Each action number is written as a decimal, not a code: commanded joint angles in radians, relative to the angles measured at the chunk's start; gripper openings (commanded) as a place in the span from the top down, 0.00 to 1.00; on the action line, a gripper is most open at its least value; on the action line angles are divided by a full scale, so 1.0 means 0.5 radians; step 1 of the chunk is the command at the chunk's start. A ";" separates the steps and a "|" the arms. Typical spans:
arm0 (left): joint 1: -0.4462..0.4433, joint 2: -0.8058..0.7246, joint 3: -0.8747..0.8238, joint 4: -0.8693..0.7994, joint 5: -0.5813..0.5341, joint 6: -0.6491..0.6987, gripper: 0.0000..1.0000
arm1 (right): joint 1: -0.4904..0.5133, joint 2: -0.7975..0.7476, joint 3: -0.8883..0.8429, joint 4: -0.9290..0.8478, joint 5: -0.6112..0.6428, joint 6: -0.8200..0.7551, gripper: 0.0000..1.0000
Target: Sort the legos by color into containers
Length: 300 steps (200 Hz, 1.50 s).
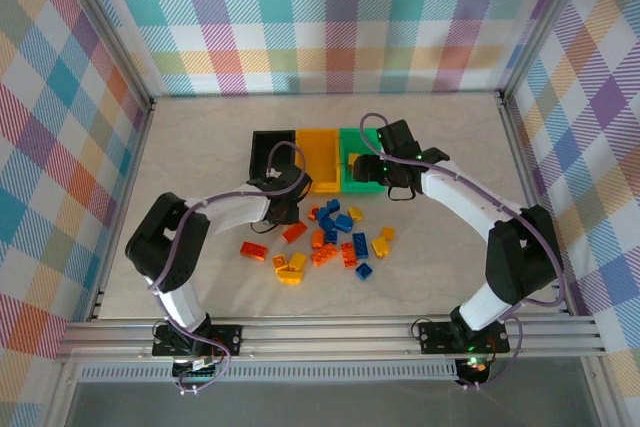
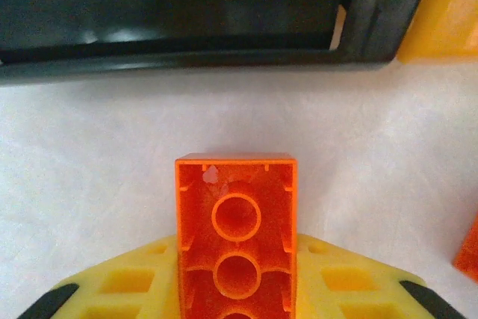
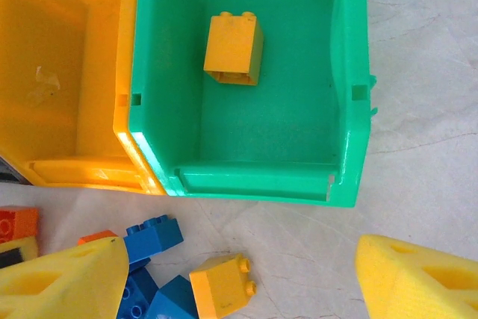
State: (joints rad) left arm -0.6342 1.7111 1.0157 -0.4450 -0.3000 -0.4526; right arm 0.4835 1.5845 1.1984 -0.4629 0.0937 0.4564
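Observation:
My left gripper [image 2: 236, 263] is shut on an orange lego [image 2: 236, 207], held with its hollow underside facing the camera, a short way in front of the black container [image 2: 187, 5]. In the top view the left gripper [image 1: 280, 197] sits just below the black container [image 1: 272, 152]. My right gripper [image 3: 240, 259] stands open over the green container [image 3: 254, 181], which holds one yellow lego [image 3: 234, 48]. The yellow container [image 1: 318, 159] sits between the other two. Loose legos [image 1: 335, 237] in blue, orange and yellow lie scattered in front.
A yellow lego [image 3: 224, 285] and blue ones [image 3: 153, 237] show on the table between the right fingers in the right wrist view. Another orange lego [image 2: 469, 255] shows at the right edge of the left wrist view. Checkered walls enclose the table.

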 commanded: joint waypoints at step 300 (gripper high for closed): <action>0.219 -0.501 0.384 -0.122 0.387 -0.252 0.00 | 0.626 -0.431 -0.685 -0.488 -0.318 0.044 0.15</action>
State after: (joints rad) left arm -0.4999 1.5444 1.3209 -0.5331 -0.1528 -0.5388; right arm 0.7143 1.3705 0.8932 -0.6186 -0.0586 0.4603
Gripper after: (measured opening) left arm 0.998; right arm 0.852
